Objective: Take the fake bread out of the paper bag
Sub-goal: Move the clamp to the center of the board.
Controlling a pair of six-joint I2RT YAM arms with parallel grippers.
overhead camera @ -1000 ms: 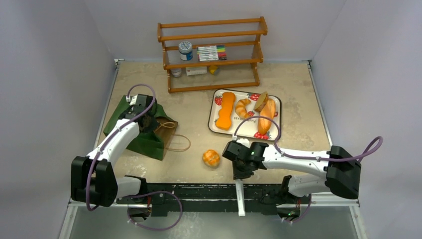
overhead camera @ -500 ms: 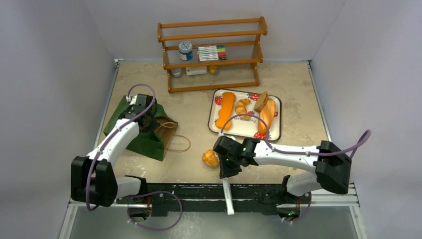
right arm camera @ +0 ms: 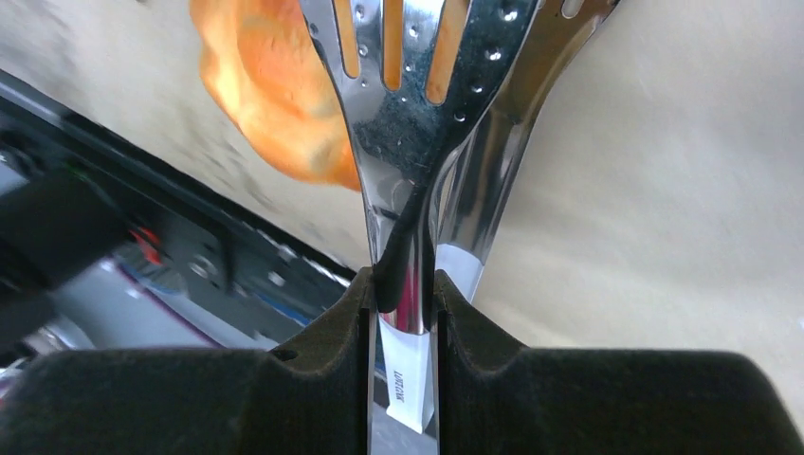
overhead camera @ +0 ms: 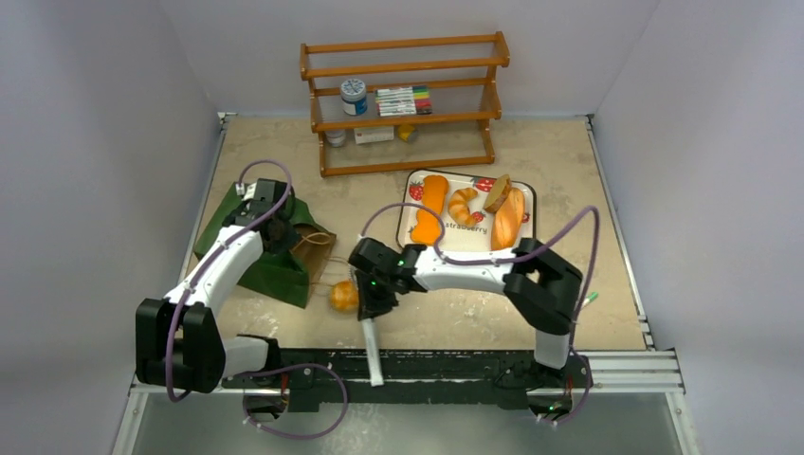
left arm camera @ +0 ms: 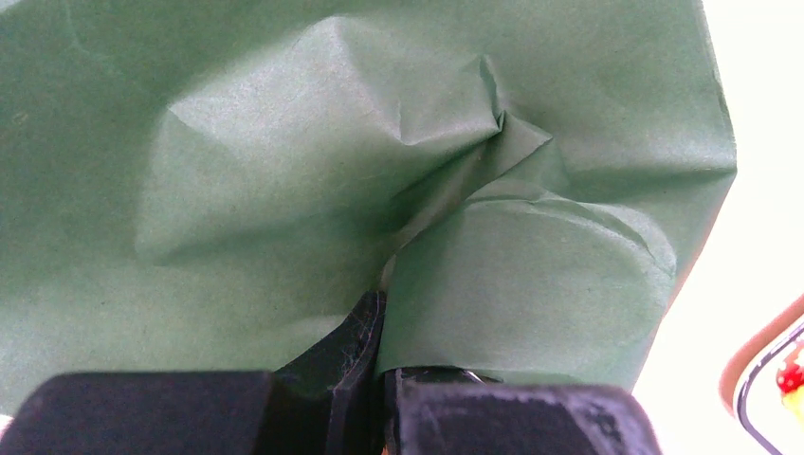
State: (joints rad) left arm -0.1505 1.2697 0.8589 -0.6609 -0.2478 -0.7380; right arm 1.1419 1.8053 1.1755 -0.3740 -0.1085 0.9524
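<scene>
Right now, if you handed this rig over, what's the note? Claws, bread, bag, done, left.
Left claw: shut on the paper bag, pinching its green paper.
Right claw: shut on metal tongs, their tips at the round bun on the table, beside the bag.
Done: orange piece, croissant, darker piece and loaf lie on the tray.
Left: bun probably goes to the tray; bag's inside is hidden, so check it.
</scene>
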